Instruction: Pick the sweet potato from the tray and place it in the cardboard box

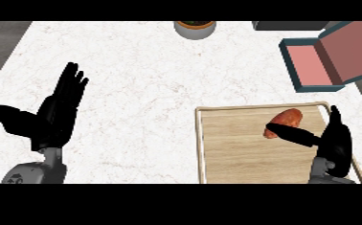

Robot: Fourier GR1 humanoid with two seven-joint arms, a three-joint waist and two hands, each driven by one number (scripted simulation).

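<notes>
The sweet potato (286, 121) lies in the upper right part of the wooden tray (233, 162), its long axis slanting from upper right to lower left. The right hand (335, 141) is just beside it, thumb extended to touch its lower end, fingers straight and holding nothing. The cardboard box (320, 59) stands open beyond the tray, to the upper right. The left hand (58, 109) is open above the counter (141, 85), well apart. The right hand is plainly nearer.

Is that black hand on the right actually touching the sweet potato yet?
Cannot tell. In the head view the right hand's thumb crosses the sweet potato's lower edge on the tray, but this steep downward look cannot show whether it rests on it or is above it.
</notes>
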